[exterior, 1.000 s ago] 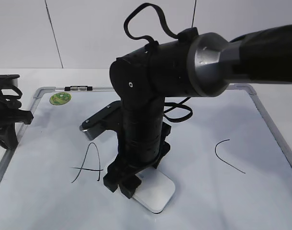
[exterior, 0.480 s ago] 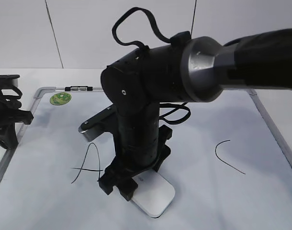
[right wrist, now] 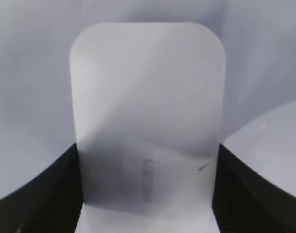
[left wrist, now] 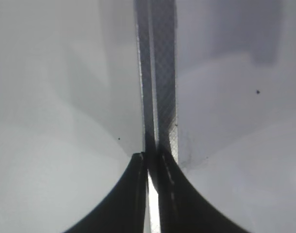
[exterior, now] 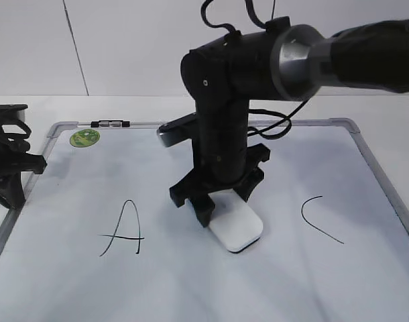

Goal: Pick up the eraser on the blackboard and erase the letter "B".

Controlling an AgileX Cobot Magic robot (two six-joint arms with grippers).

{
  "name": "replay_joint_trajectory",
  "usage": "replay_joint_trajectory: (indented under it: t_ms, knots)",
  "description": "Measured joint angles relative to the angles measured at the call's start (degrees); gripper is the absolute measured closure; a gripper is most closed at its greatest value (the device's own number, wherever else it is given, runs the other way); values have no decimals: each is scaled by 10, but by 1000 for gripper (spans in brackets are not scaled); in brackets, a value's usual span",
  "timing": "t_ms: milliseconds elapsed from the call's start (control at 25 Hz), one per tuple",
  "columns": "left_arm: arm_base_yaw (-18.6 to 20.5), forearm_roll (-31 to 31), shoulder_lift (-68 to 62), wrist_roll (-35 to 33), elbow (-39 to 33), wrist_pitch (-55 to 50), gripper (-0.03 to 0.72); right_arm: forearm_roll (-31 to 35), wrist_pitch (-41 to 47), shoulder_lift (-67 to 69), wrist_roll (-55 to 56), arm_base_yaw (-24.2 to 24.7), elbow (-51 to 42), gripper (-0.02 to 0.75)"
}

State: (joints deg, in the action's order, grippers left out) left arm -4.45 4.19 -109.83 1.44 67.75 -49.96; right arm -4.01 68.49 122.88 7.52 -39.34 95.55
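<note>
The white eraser (exterior: pixel 238 231) lies flat on the whiteboard (exterior: pixel 191 285), between the slanted "A" (exterior: pixel 124 228) and the curved "C" (exterior: pixel 318 218). My right gripper (exterior: pixel 221 204) points down and is shut on the eraser's far end. In the right wrist view the eraser (right wrist: pixel 148 97) fills the space between the two black fingers of the right gripper (right wrist: pixel 147 153). No stroke of the letter "B" shows; the spot between A and C is partly hidden by arm and eraser. My left gripper (exterior: pixel 13 181) rests at the board's left edge, shut and empty (left wrist: pixel 148 160).
A round green sticker (exterior: pixel 84 138) and a small black-and-silver marker (exterior: pixel 109 123) sit at the board's far left corner. The silver frame (exterior: pixel 382 181) bounds the board; the left wrist view looks straight down on the frame's left rail (left wrist: pixel 160 73).
My right gripper has slid the eraser from beside the A to the right and farther back, toward the middle of the board. The left arm has not moved.
</note>
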Motion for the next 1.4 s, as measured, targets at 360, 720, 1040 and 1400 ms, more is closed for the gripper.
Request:
replay_joint_trajectory:
  t_ms: [360,720,1040,1400]
  knots:
    - [0,-1,0,0,0,0,670,14,19,27,3,19,50,184]
    - [0,-2,0,0,0,-1,670,44,-15,29,3,-32,51,184]
    - [0,-4,0,0,0,-1,670,44,-17,30,2,-51,52,184]
    - [0,-11,0,0,0,-1,671,55,-18,30,1,-58,52,184]
